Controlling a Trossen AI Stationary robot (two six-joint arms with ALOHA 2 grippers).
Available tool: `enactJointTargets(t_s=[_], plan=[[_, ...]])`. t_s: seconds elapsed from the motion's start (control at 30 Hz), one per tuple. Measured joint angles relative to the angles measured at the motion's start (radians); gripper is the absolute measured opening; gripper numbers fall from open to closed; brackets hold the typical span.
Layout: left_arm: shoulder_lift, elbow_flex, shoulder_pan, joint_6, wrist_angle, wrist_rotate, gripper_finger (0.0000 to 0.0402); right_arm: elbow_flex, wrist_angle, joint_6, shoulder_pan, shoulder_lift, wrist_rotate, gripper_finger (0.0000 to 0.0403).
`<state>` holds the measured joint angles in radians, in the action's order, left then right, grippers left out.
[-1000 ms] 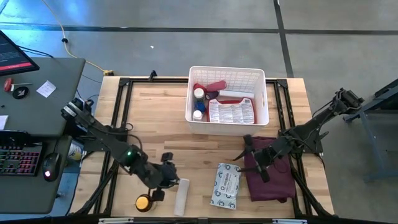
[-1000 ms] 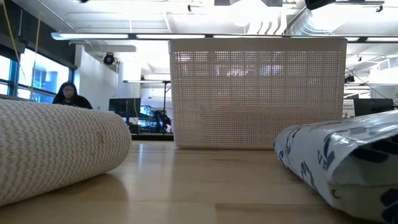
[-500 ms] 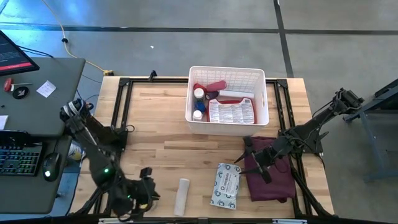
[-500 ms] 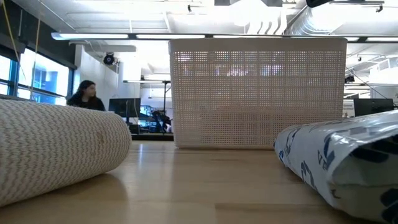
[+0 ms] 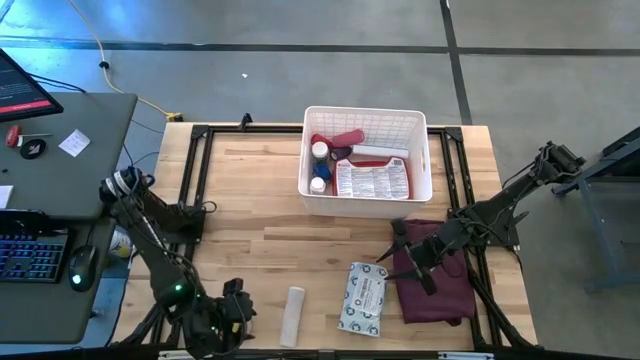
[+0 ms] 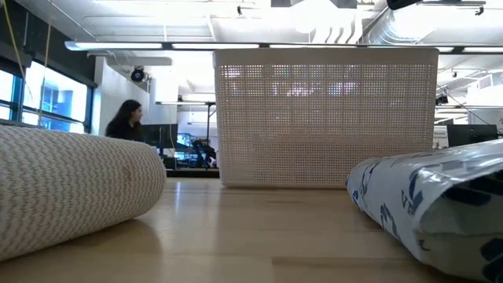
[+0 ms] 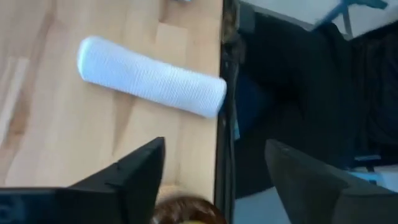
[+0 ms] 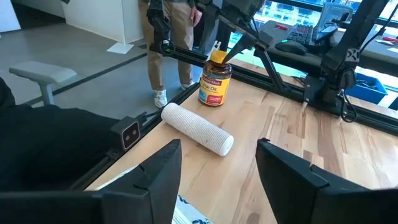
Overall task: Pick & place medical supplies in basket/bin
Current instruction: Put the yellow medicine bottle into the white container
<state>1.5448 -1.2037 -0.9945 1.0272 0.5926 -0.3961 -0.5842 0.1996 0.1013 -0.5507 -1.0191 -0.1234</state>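
Observation:
A brown bottle (image 8: 214,81) with a yellow-orange lid stands upright on its base near the table's near left corner. My left gripper (image 7: 214,149) hangs over it, open, with the lid (image 7: 183,211) showing low between its fingers; I cannot tell whether they touch it. A white roll (image 5: 292,315) lies on its side beside the bottle. A grey-white packet (image 5: 363,298) lies flat to the roll's right. The white basket (image 5: 366,110) stands at the far middle and holds several supplies. My right gripper (image 5: 398,248) waits open over the maroon cloth (image 5: 440,295).
A dark metal frame (image 5: 190,180) runs along the table's edges. A desk with a keyboard (image 5: 30,255) stands left of the table. Bare wood lies between the basket and the roll. A person (image 6: 126,122) is in the room beyond the table.
My left gripper has gone toward the table's near left corner and now hangs over the bottle, hiding it in the high view. The roll, the packet and my right gripper have stayed where they were.

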Motion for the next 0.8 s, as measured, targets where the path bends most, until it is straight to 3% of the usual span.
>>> enactJointTargets(t_s=[0.2,0.37,0.8], plan=[[0.000,0.000,-0.056,0.059,0.010,-0.003,0.0361,0.000,-0.004,-0.015,0.000,0.000,0.000,0.0197],[0.000,0.000,-0.094,0.114,0.033,-0.028,0.0361,0.000,-0.018,-0.015,0.000,0.000,0.000,0.0197],[0.077,0.000,-0.199,0.191,0.116,-0.221,0.0366,0.000,-0.038,-0.042,0.000,0.000,-0.001,0.0197]])
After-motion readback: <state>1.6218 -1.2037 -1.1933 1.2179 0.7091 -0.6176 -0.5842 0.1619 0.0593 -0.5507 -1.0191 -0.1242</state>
